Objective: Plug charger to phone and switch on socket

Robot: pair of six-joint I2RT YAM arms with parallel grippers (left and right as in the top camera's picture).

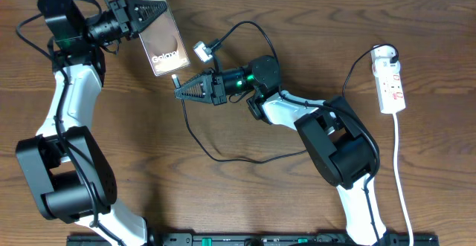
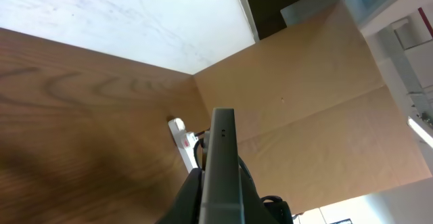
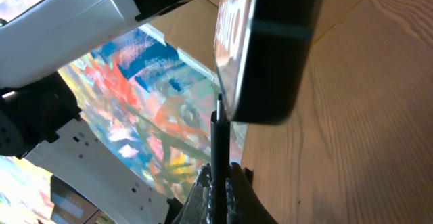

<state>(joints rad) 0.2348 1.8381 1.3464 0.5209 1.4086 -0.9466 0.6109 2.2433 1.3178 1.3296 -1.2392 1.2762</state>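
Observation:
My left gripper (image 1: 149, 12) is shut on the phone (image 1: 165, 44) and holds it tilted above the table's far left, with the "Galaxy" lettering facing up. In the left wrist view the phone (image 2: 222, 158) shows edge-on between the jaws (image 2: 220, 200). My right gripper (image 1: 181, 88) is shut on the charger (image 1: 223, 159) near its plug tip. In the right wrist view the black plug tip (image 3: 218, 116) points at the phone's (image 3: 270, 48) lower edge, right at it, from between the jaws (image 3: 220, 183). The white socket (image 1: 390, 79) lies at the far right, untouched.
The charger's black cable loops across the middle of the table, and its far end is plugged into the white socket. The socket's white cord (image 1: 400, 164) runs towards the front edge. The socket also shows in the left wrist view (image 2: 180, 137).

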